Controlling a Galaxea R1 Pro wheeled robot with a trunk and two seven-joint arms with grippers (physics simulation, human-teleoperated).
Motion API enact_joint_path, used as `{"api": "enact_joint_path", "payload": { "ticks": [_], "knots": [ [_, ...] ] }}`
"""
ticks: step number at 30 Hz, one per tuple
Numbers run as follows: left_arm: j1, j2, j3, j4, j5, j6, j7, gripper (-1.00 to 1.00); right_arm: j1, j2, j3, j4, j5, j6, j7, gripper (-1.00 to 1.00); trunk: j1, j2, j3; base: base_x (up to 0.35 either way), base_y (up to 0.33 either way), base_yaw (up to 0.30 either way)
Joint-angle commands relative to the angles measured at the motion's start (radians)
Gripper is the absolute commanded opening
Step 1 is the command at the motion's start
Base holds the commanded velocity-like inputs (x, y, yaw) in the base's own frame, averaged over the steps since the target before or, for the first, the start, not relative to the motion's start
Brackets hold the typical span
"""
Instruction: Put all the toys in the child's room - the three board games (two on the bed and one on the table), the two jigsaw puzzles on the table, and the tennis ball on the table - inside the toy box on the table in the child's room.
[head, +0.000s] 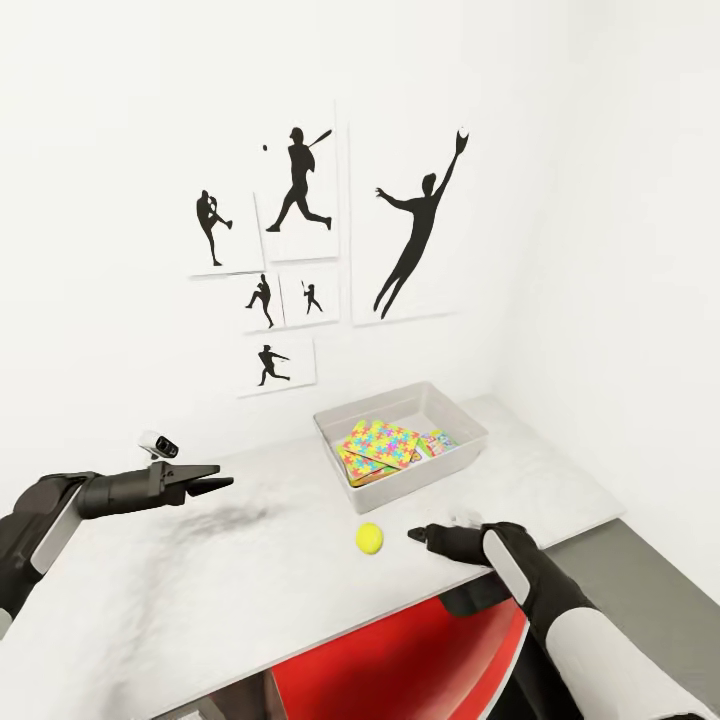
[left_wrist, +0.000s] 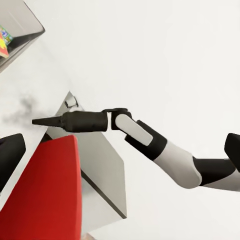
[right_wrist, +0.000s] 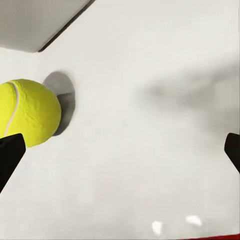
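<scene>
Right claw (head: 420, 535) spread wide, low over the counter (head: 200, 590), near the tennis ball (head: 369, 538) but apart from it | left claw (head: 218, 484) held above the counter, fingers spread wide, well apart from the ball | toy box (head: 470, 425) behind the ball, holding a jigsaw puzzle (head: 380, 443) and other boxes

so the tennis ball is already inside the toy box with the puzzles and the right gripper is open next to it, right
Not quite. The tennis ball is not in the toy box; it lies on the table in front of the box, as the head view shows. The rest holds: colourful puzzle boxes are in the toy box, and the right gripper is open beside the ball.
</scene>
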Motion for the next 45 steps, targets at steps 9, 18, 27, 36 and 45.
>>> {"api": "enact_joint_path", "payload": {
  "ticks": [9,18,27,36,45],
  "knots": [
    [-0.001,0.003,-0.003,0.008,0.002,0.003,0.008,1.00,0.009,0.039,0.015,-0.166,0.002,0.083,-0.147,1.00,0.001,-0.002,-0.002,0.000,0.000,0.000],
    [0.000,0.003,-0.002,0.041,0.004,-0.053,0.004,1.00,0.011,0.043,0.013,-0.191,-0.005,0.097,-0.158,1.00,0.001,-0.002,-0.002,-0.012,0.114,0.000],
    [0.000,0.003,-0.002,0.043,0.004,-0.056,0.004,1.00,0.011,0.044,0.014,-0.191,-0.002,0.096,-0.159,1.00,0.001,-0.002,-0.002,-0.052,0.070,0.000],
    [0.000,0.005,-0.002,0.043,0.004,-0.057,0.004,1.00,0.011,0.045,0.016,-0.190,0.003,0.097,-0.162,1.00,0.001,-0.002,-0.002,-0.021,0.025,0.000],
    [0.000,0.005,-0.002,0.043,0.004,-0.058,0.001,1.00,0.011,0.081,0.018,-0.186,0.004,0.088,-0.225,1.00,0.001,-0.002,-0.002,-0.001,0.001,0.000]
  ]
}}
